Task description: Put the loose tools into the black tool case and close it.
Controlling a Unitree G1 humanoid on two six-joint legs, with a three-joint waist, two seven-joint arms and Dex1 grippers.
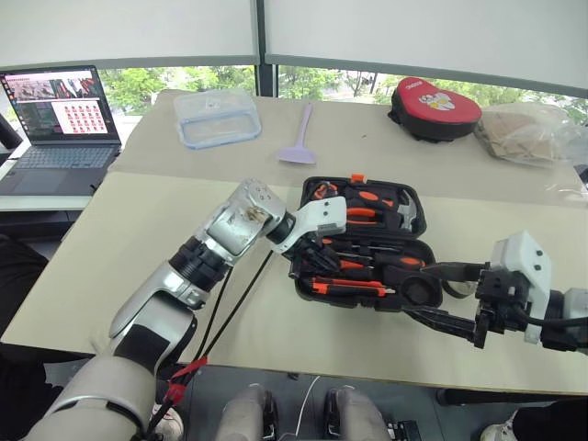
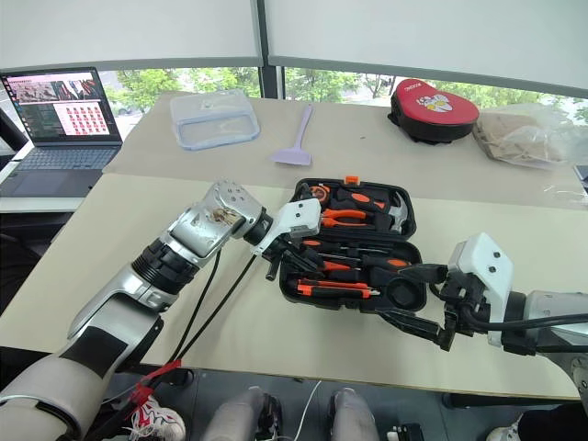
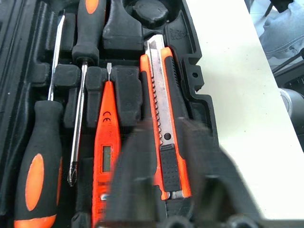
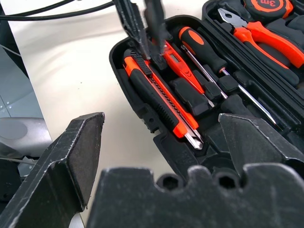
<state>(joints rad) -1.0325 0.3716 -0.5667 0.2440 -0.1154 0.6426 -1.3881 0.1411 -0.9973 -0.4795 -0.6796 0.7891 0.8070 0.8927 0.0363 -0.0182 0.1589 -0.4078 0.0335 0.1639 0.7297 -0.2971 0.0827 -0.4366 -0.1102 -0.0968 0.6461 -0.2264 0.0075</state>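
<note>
My left fingers (image 3: 156, 190) are drawn together over the near end of the orange-and-black knife (image 3: 164, 118). They straddle its handle, but I cannot say for certain that they grip it; it looks seated in its slot along the edge of the black case (image 1: 360, 243). Just beside the knife, on the inner side, lies the small orange tester (image 3: 105, 142), also in its groove. Past that sit the two screwdrivers (image 3: 71, 95) with orange-and-black handles, pointing opposite ways, both lying within the moulded tray.

My right fingers (image 1: 455, 299) stand wide open at the other end of the case, one finger (image 4: 66, 156) out over the bare surface (image 1: 138, 230) and the other finger (image 4: 256, 137) over the case's corner, holding nothing. Near them a dark round shape (image 1: 420, 292) sits in the corner pocket.

Further off, the lid half holds the pliers (image 4: 266, 35) and tape measure (image 4: 266, 5).

My judgement: the loading looks nearly finished, since I see only the tape roll lying loose on the surface. What remains is to let go, pack the tape roll, pull both arms clear, fold the lid over and press the orange latch (image 1: 357, 178).

Beyond the case lie a lilac scraper (image 1: 300, 138), a clear box (image 1: 218, 118) and a red pouch (image 1: 434, 106), none of them mine to pack.
</note>
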